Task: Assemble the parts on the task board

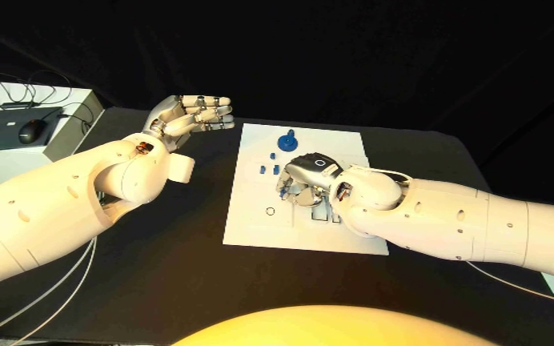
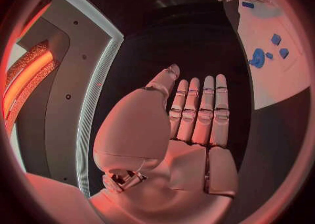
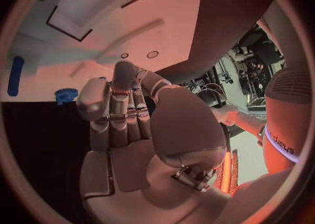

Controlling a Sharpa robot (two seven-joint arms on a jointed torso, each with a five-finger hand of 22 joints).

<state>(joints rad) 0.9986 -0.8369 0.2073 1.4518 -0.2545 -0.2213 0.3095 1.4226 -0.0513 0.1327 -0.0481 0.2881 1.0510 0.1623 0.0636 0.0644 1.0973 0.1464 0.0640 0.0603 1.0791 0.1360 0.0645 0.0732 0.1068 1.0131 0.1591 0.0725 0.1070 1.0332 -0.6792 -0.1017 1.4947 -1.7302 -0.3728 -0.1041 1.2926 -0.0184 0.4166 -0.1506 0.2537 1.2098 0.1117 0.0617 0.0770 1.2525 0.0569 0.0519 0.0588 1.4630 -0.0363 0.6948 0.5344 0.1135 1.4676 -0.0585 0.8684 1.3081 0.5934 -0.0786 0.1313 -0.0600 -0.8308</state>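
The black table [image 1: 173, 266] carries the white task board [image 1: 260, 218] at its middle, and the right arm reaches over the board's middle from the right. The left hand [image 1: 185, 119] is raised off the board's far left corner, fingers slightly bent and close together, holding nothing. The right hand [image 1: 306, 179] is bent down above the board's centre with its fingers curled; whether a part sits between them I cannot tell, since the fingertips are hidden. A round blue part [image 1: 287, 142] lies near the board's far edge, with small blue parts [image 1: 269, 169] just left of the right hand. This looks like a pick or seating step at the board's centre; the next move calls for steady fingertip alignment over the cut-outs.
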